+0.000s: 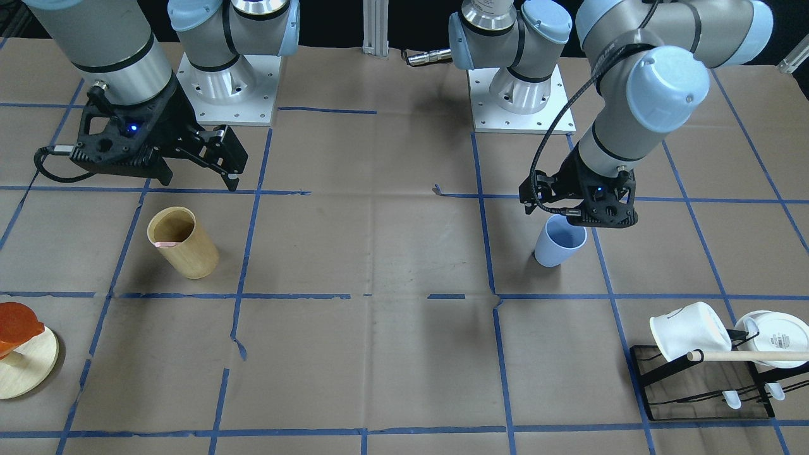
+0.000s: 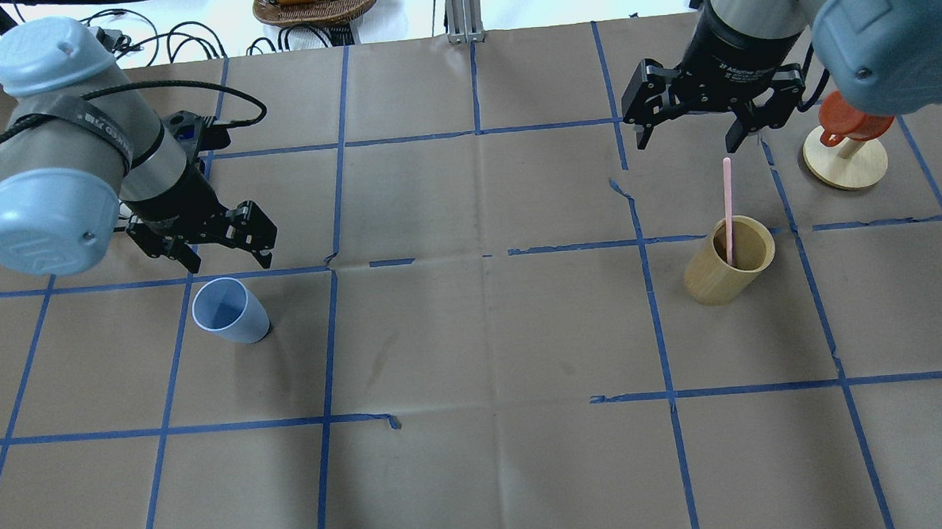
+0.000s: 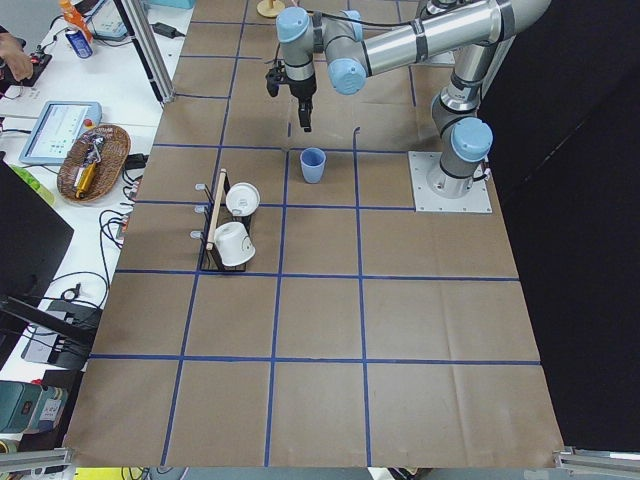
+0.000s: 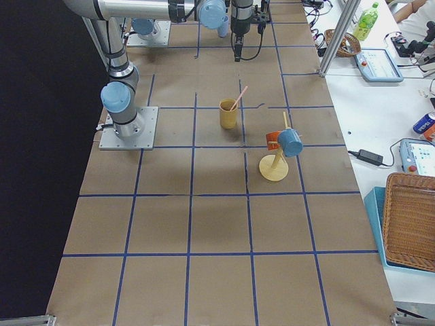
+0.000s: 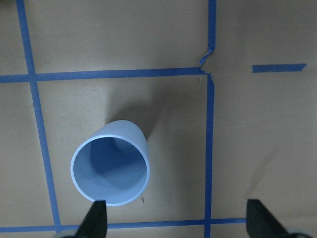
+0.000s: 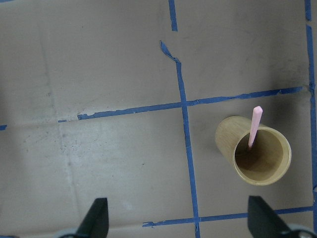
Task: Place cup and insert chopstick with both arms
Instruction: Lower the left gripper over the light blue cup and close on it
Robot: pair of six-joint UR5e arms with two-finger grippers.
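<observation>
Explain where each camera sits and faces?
Front: across the table, facing robot; left arm, right arm.
Overhead: behind robot, looking down; both arms.
Left side: table's end; left arm nearest.
Right side: opposite end; right arm nearest.
Left wrist: left end effector, blue cup below.
Right wrist: right end effector, wooden holder below; overhead shows it too.

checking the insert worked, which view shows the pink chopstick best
Overhead exterior: the pink chopstick sticks clearly out of the wooden cup. Right wrist and exterior right show it smaller; front-facing only a pink sliver at the rim.
</observation>
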